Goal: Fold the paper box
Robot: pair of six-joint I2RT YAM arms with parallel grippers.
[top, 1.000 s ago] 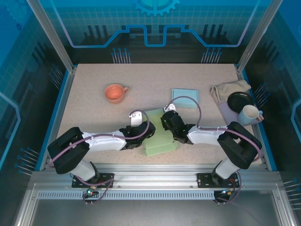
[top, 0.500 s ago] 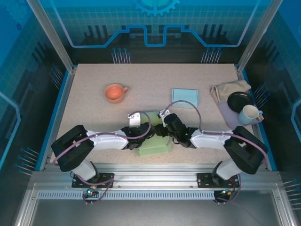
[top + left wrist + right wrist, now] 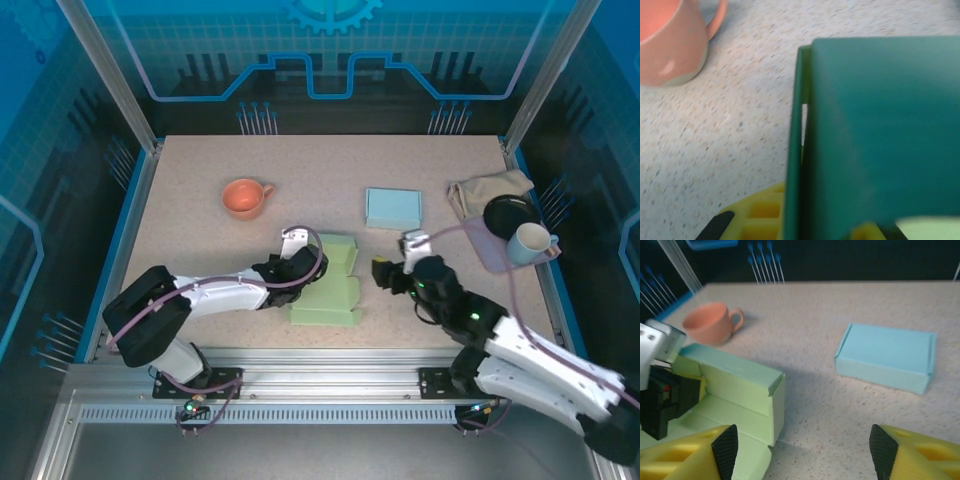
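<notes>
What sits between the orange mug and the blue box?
Nothing: bare tabletop runs between orange mug and blue box, seen in top external view.

You have a pale green paper box [image 3: 328, 290], a light blue box [image 3: 393, 208] at its one o'clock, an orange mug [image 3: 244, 197], a speckled beige table [image 3: 190, 250]

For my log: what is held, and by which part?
The left end effector grips the paper box by its raised wall; the right end effector holds nothing.
</notes>
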